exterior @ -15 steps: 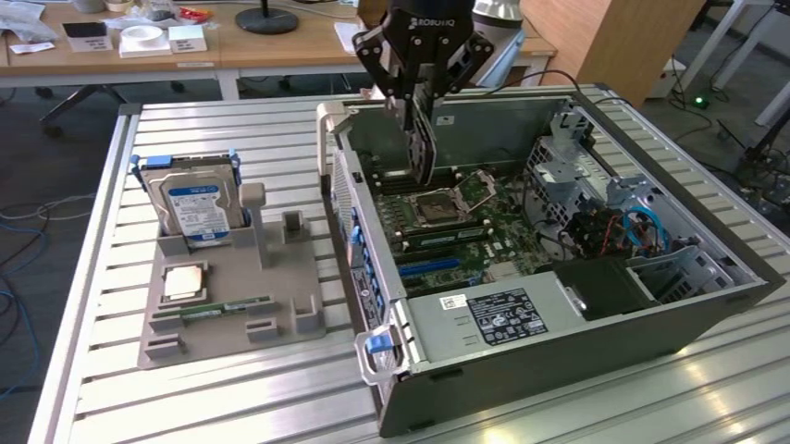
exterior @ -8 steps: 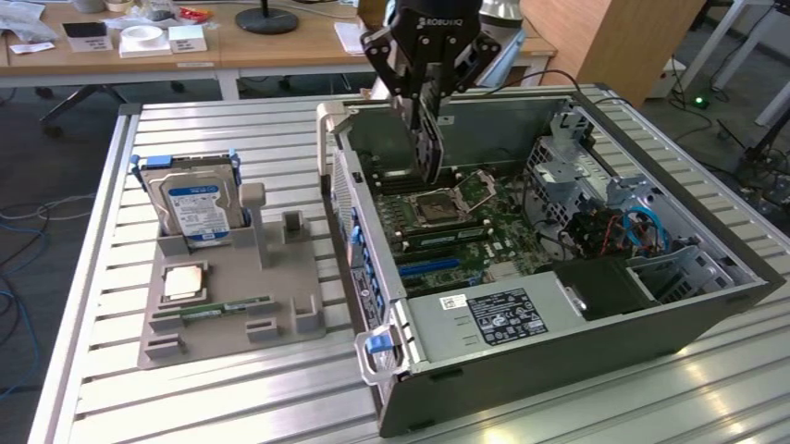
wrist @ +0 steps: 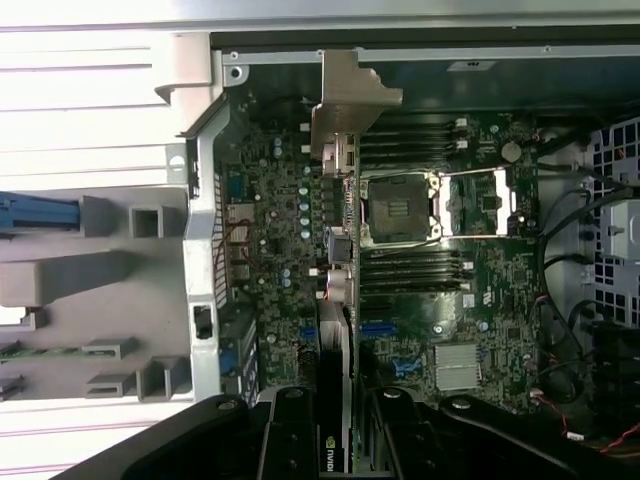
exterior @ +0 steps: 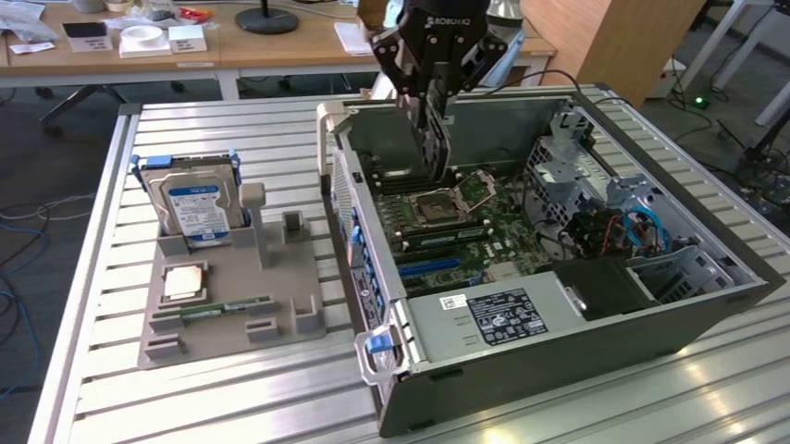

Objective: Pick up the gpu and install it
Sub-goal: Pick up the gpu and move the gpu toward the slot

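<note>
Wrist view: my black hand point(wrist: 342, 420) pinches the thin, dark gpu card point(wrist: 347, 330) edge-on above the green motherboard point(wrist: 470, 300) inside the open grey computer case point(exterior: 556, 361). Pickup looks done; the card is not yet seated.

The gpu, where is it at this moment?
In the exterior view the gpu hangs edge-on in the claw, inside the open computer case on the exterior view's right, over the motherboard beside the processor socket.
</note>
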